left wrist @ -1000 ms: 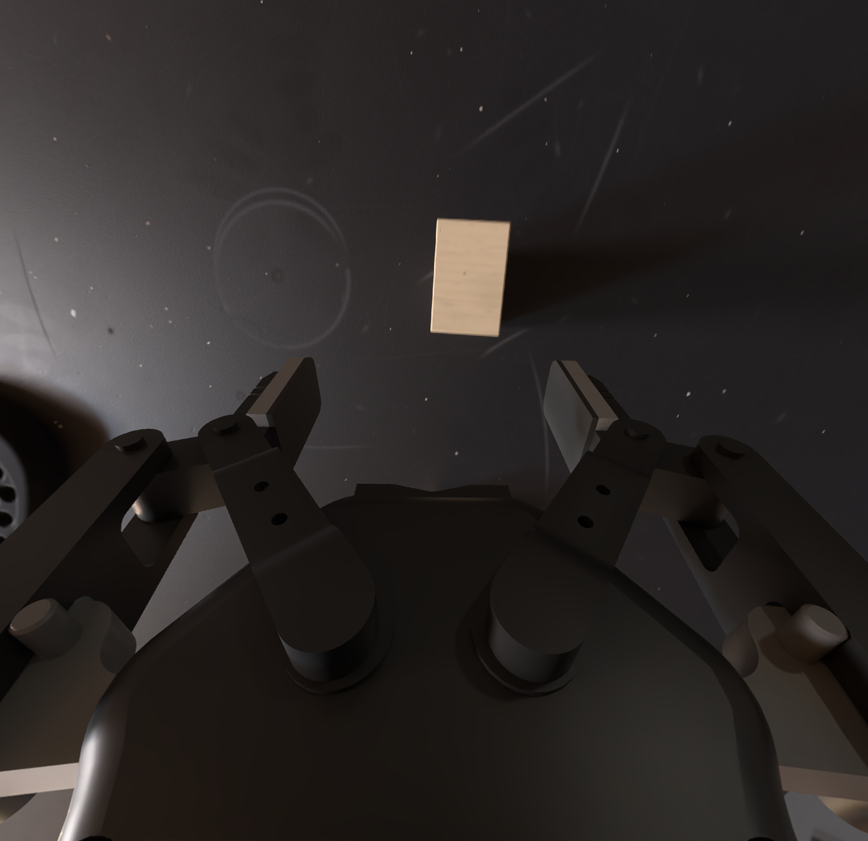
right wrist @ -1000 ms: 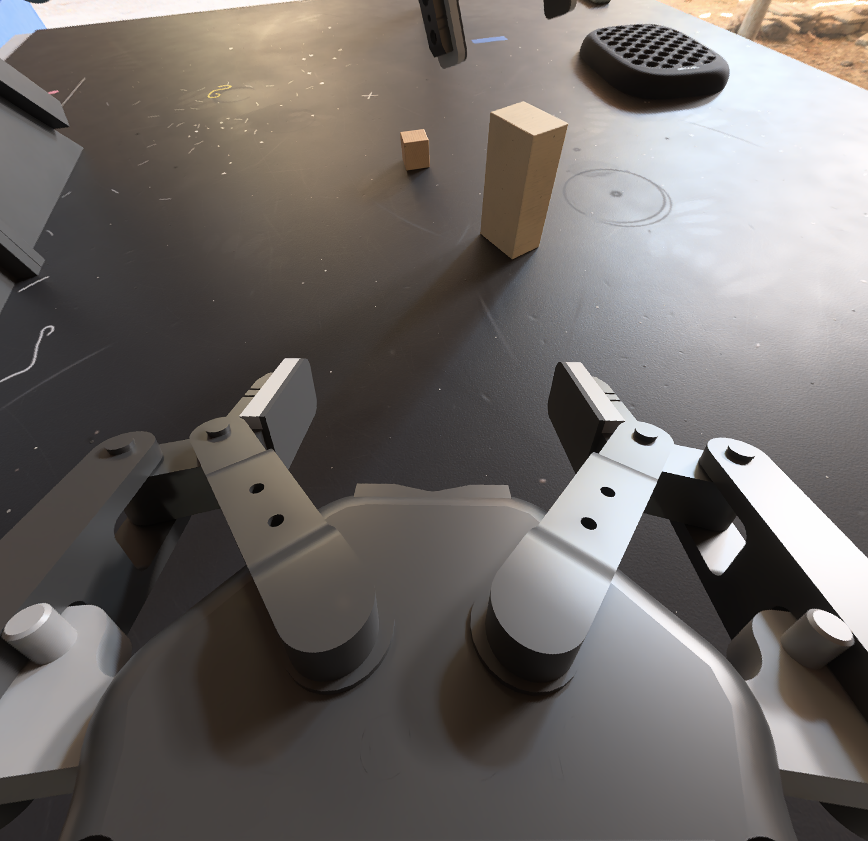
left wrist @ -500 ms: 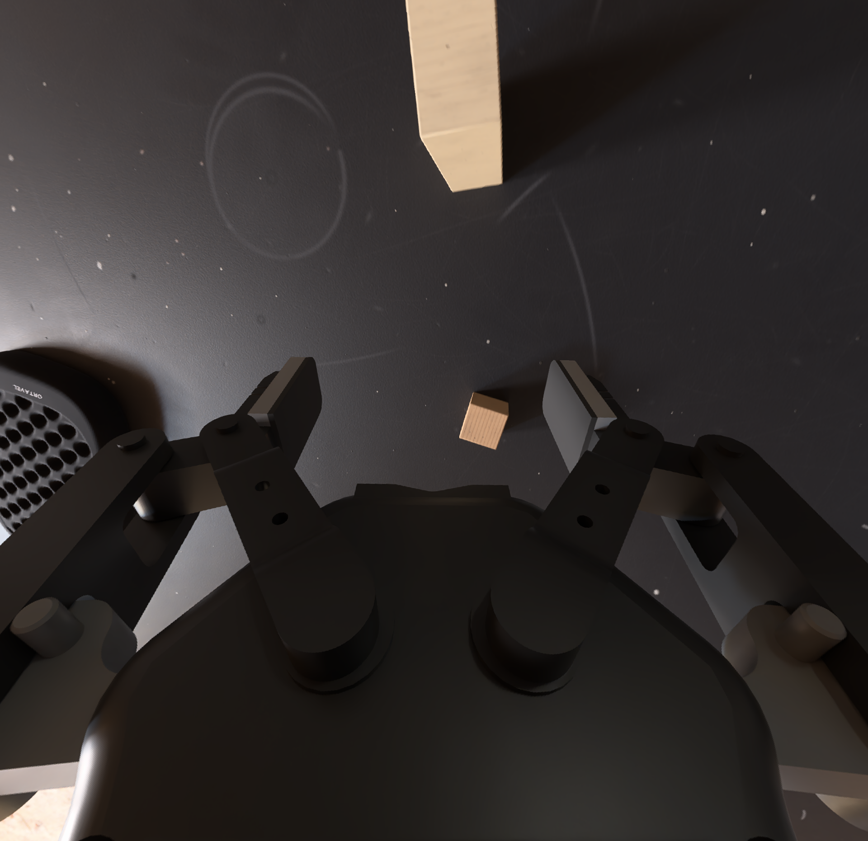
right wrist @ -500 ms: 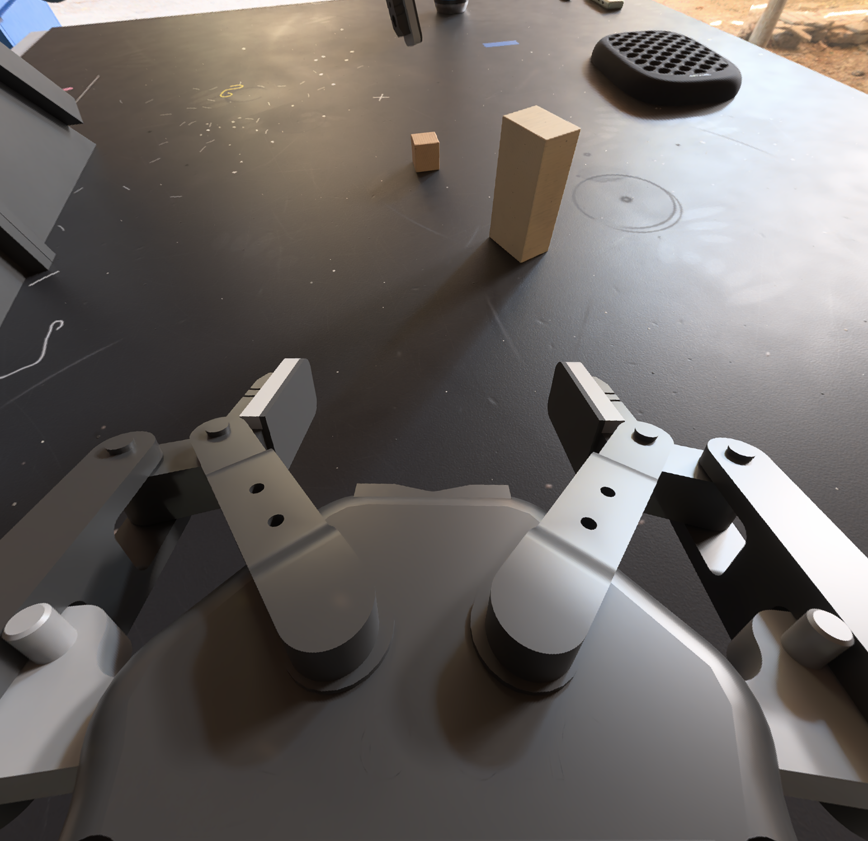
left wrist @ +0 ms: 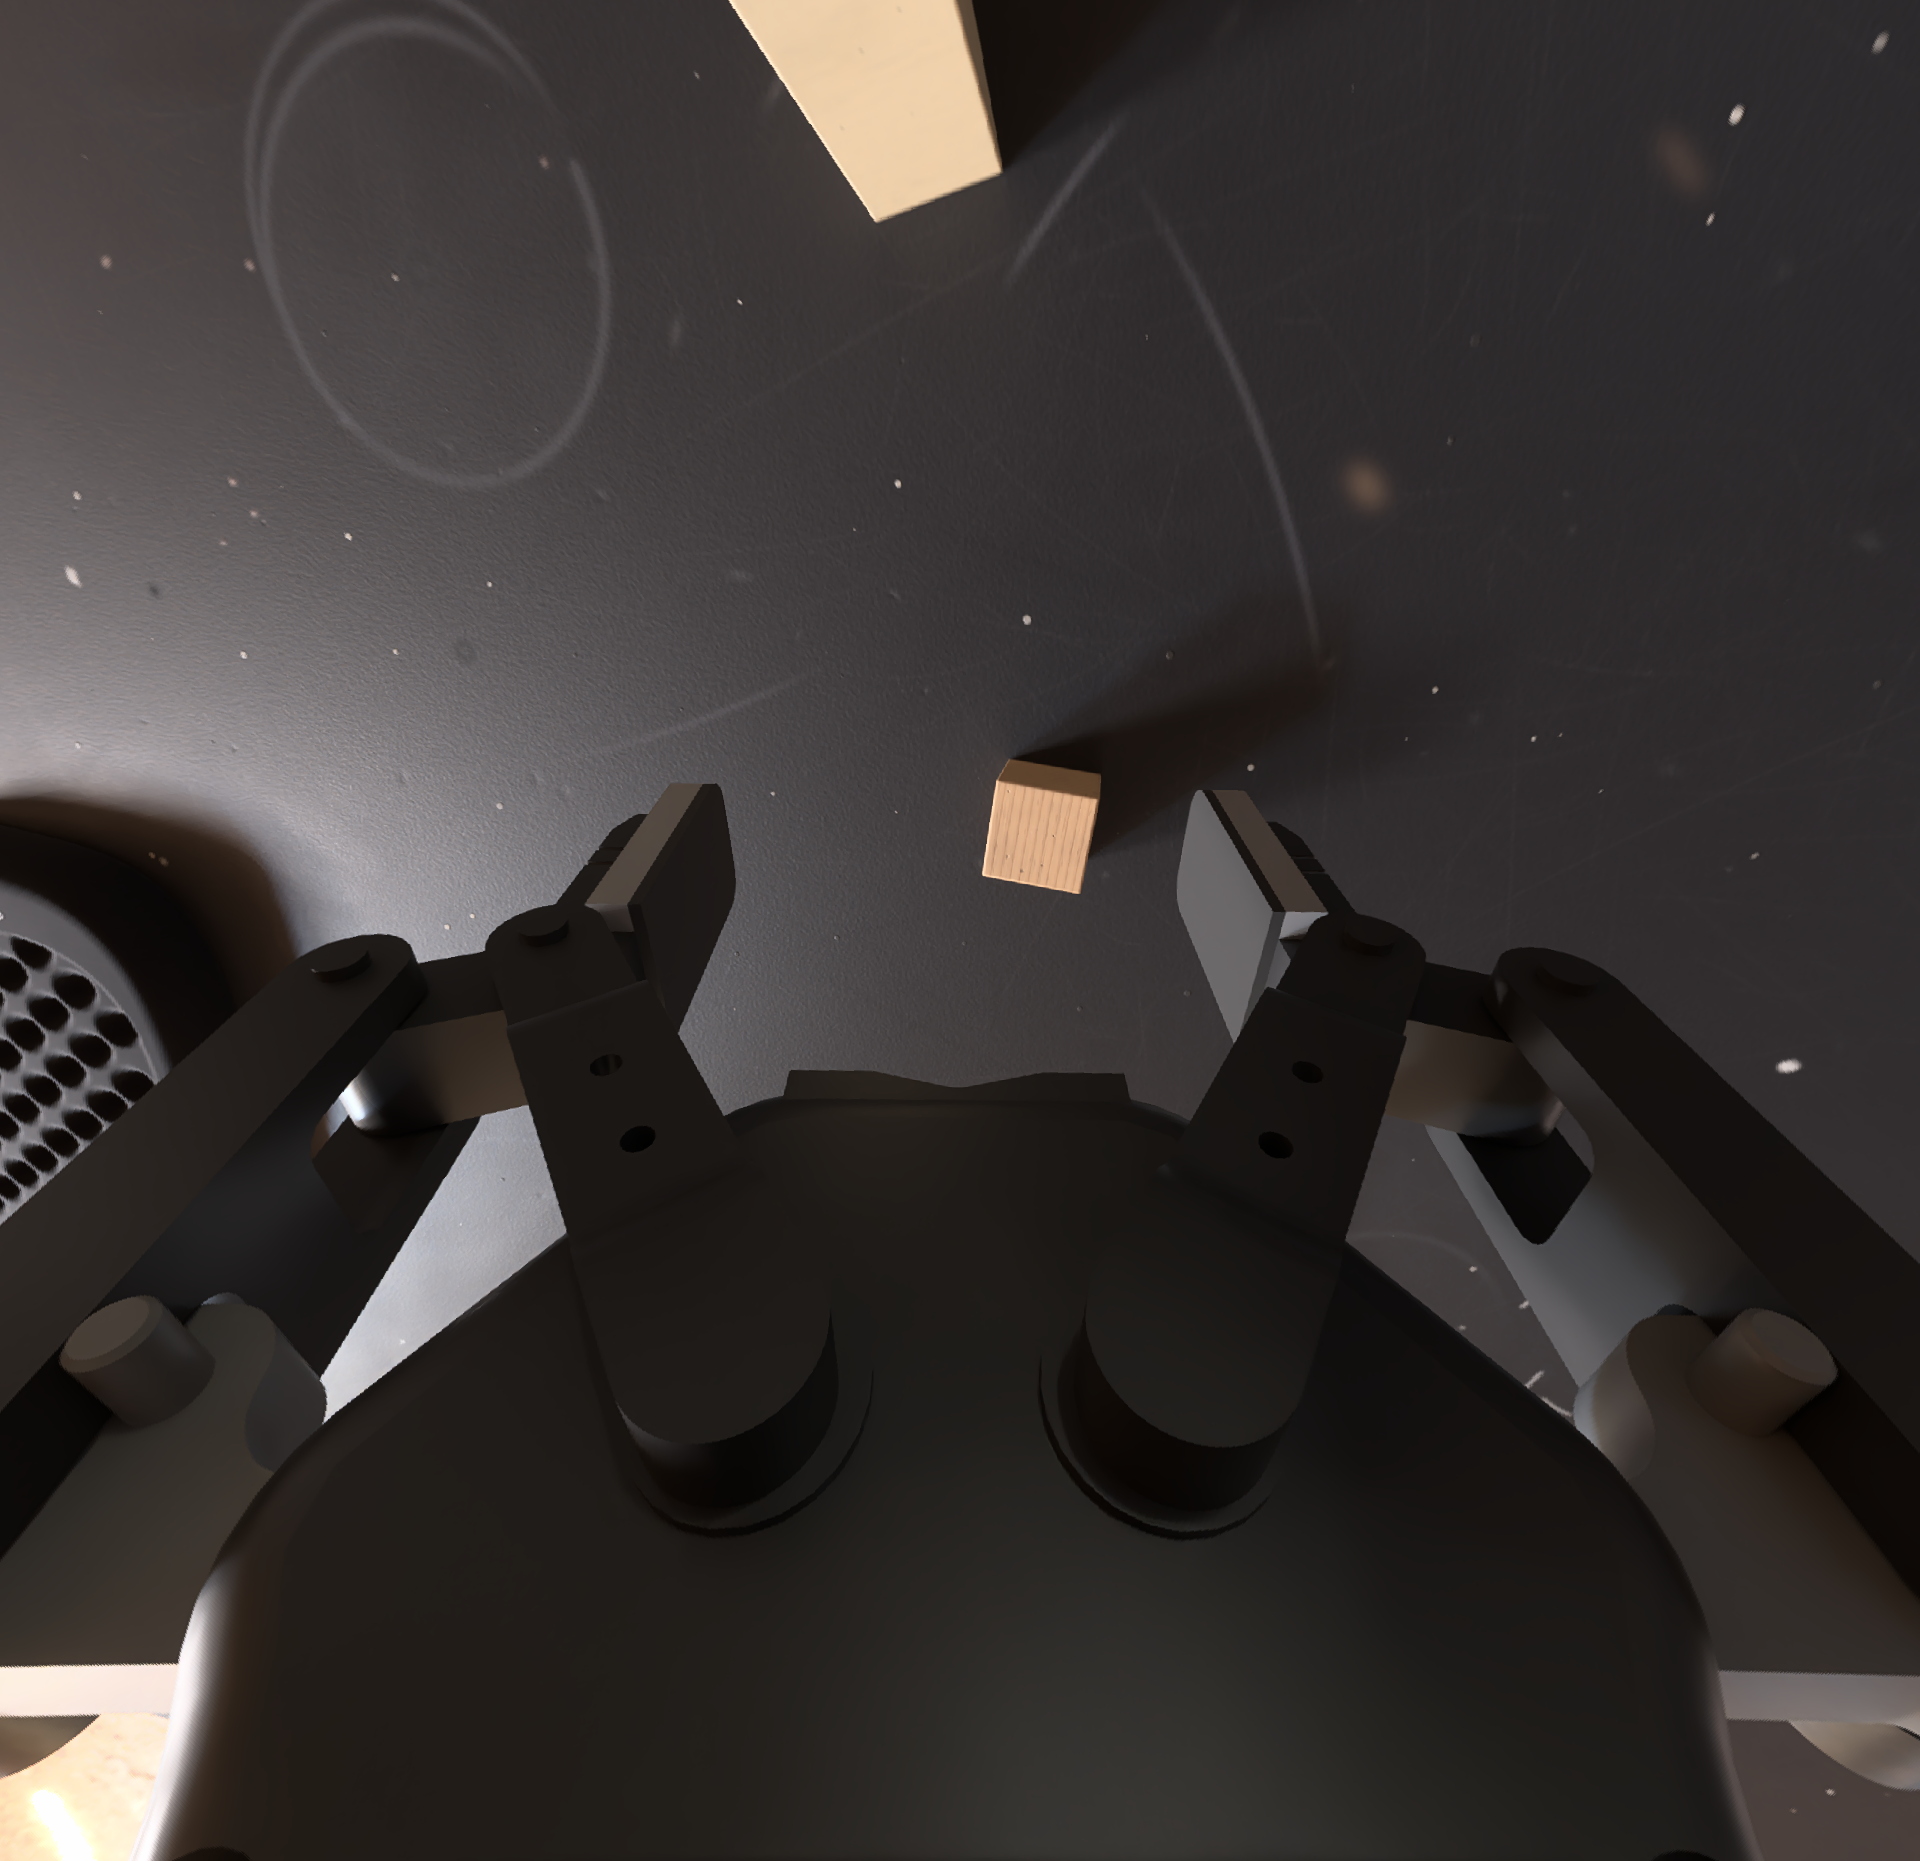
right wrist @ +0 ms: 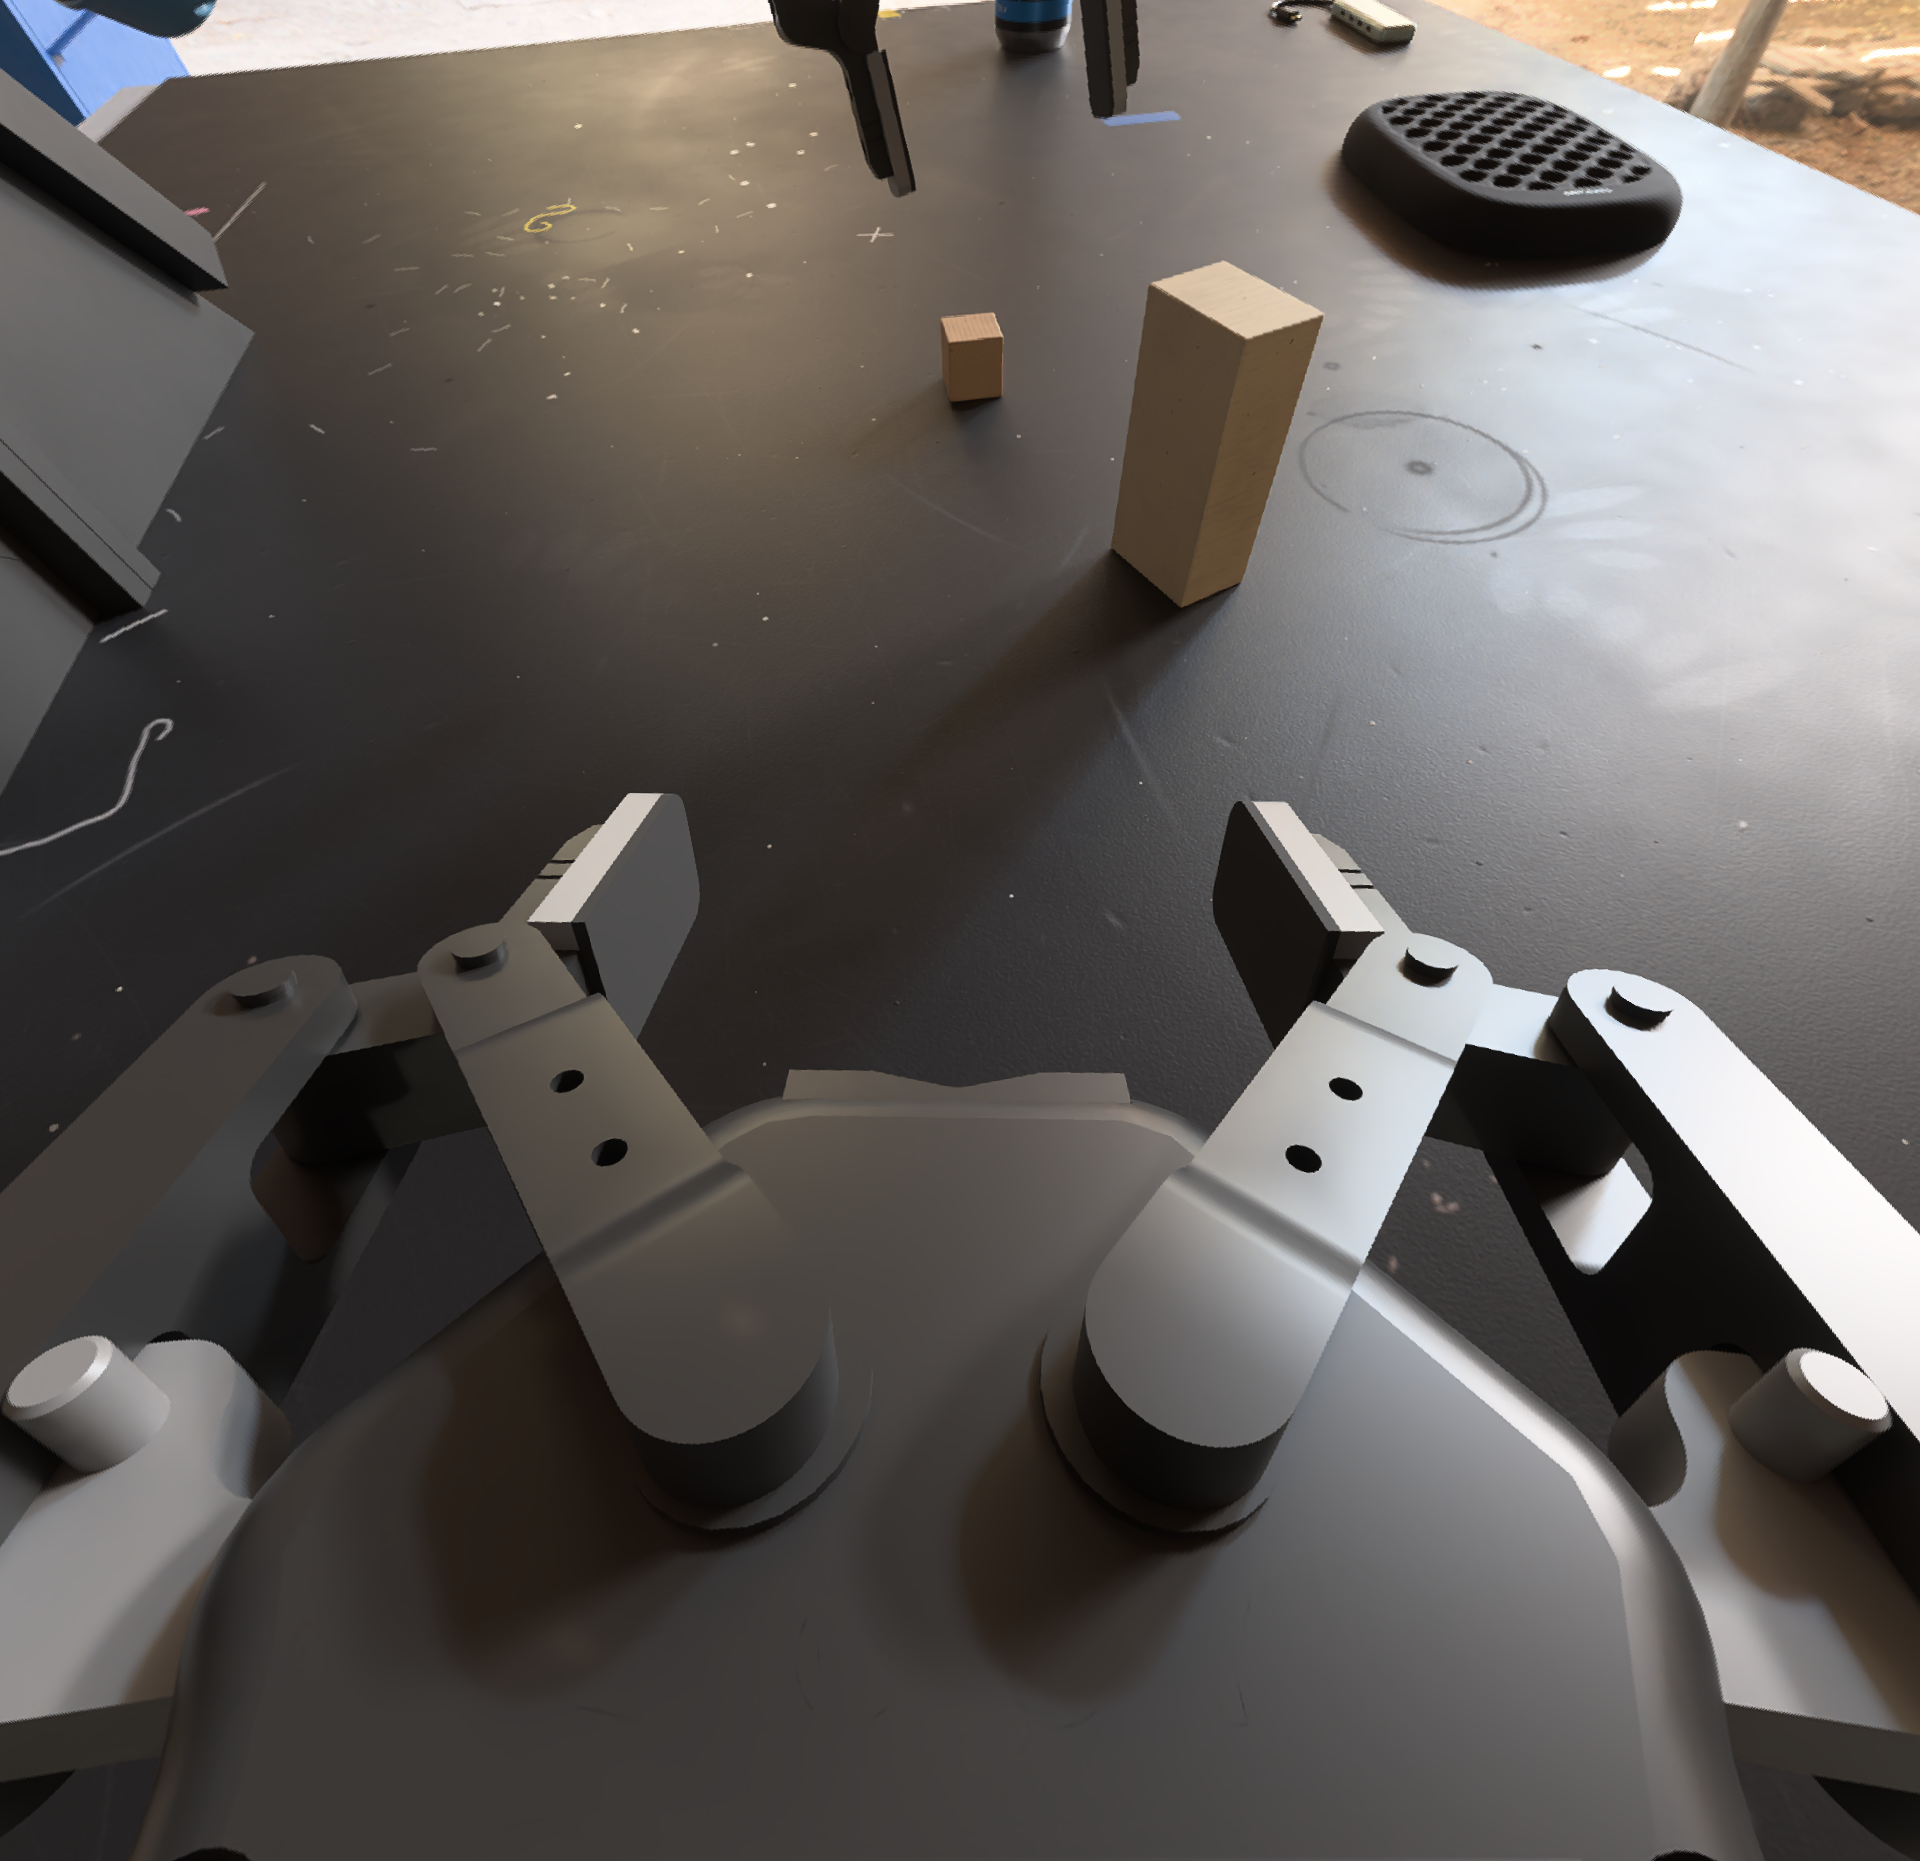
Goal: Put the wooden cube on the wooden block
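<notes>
The cube [left wrist: 1041, 824] is seen on the table [left wrist: 1558, 564], below and between the wide-spread, empty fingers of the left claw [left wrist: 956, 845], slightly right of centre; the block [right wrist: 1210, 429] stands well apart from it.

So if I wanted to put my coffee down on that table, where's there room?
Plenty: the wide bare stretch of table between the right gripper and the wooden block. It is tighter around the wooden cube, where the left gripper hangs, and by the black perforated pad.
</notes>
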Motion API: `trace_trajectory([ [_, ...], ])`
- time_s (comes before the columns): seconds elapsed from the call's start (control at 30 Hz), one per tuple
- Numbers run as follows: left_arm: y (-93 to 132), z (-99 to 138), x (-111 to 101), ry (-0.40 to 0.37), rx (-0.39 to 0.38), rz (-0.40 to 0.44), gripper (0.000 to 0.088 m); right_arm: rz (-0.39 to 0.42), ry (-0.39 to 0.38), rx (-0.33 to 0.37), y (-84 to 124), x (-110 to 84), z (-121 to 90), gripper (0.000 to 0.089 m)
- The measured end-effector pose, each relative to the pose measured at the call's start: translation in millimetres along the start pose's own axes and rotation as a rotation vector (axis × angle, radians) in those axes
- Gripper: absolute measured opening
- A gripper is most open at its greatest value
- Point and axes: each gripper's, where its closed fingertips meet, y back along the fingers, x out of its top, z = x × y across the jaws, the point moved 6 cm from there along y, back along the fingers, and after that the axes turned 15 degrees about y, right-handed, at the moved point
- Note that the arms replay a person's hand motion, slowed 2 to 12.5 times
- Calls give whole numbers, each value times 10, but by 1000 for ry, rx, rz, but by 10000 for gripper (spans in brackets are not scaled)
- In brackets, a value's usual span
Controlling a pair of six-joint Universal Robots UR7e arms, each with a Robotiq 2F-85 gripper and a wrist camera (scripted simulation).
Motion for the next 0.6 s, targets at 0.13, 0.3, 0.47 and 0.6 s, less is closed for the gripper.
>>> trace_trajectory([
  [0.13, -62, 15, -63, -34, 3, -23, 746, 1, 0, 4, -11, 16, -4, 853],
  [0.3, -137, 34, -121, -59, -5, -56, 741, -5, 5, 6, -20, 33, -8, 854],
  [0.47, -205, 49, -155, -77, -18, -82, 725, -12, 7, 10, -26, 51, -13, 854],
  [0.6, -256, 57, -177, -92, -25, -101, 702, -17, 10, 11, -30, 66, -16, 854],
])
